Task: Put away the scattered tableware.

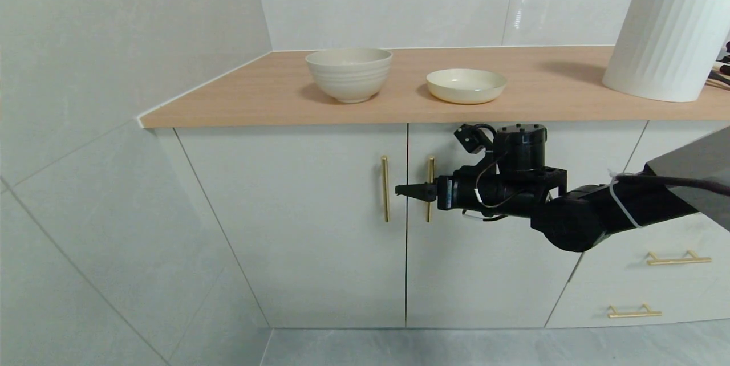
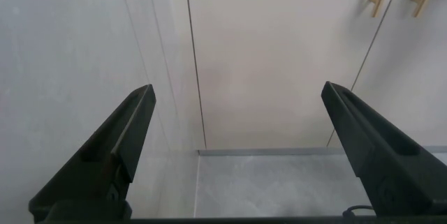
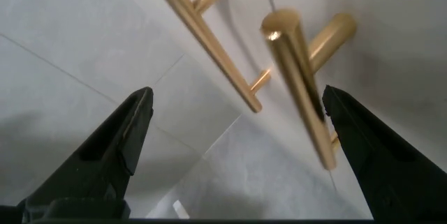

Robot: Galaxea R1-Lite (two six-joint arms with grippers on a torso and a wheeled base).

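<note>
My right pincer [image 1: 402, 189] hangs open at the cabinet's left handle [image 1: 385, 188] and right handle [image 1: 430, 188], so closing here could catch both or slip, while bowl [image 1: 349, 74] and dish [image 1: 466, 85] sit near the table's [image 1: 256, 98] front edge.

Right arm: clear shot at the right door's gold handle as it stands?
Probably yes. The right tool, open, hangs just in front of the right door's handle with nothing between them; the left door's handle beside it looks like the only thing to clip.
</note>
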